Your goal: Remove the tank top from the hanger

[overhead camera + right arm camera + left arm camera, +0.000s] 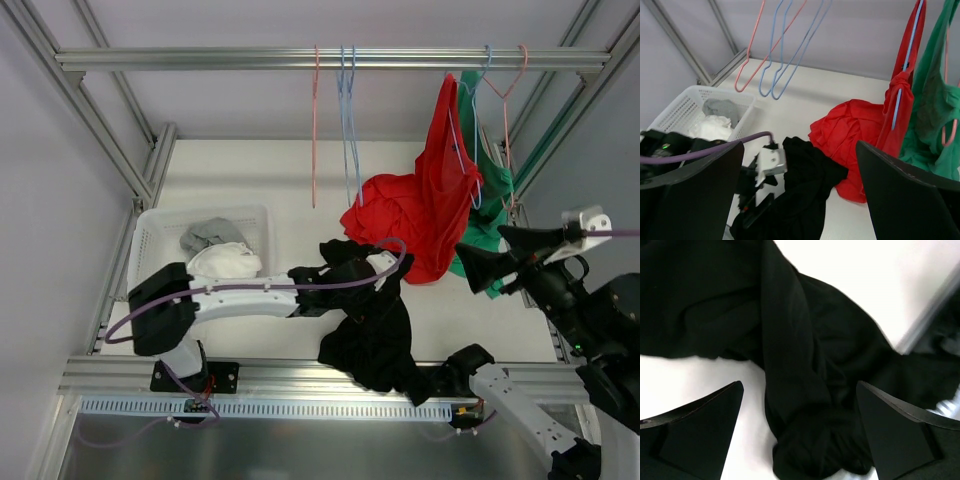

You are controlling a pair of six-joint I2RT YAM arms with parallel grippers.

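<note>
Right gripper point(800, 145): jaws wide apart, nothing between them, raised off the table point(250, 170). Left gripper point(800, 385): also wide apart, low over a crumpled black garment point(790, 340); contact possibly, hard to tell. Red tank top point(900, 100) hangs on a blue hanger point(905, 65), lower part bunched on the table, near the right gripper, not touching. Green top point(935, 110) hangs beside it.

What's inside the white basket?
A grey cloth and a white cloth lie bunched together inside the basket. Anything underneath them is covered, so it cannot be seen.
</note>
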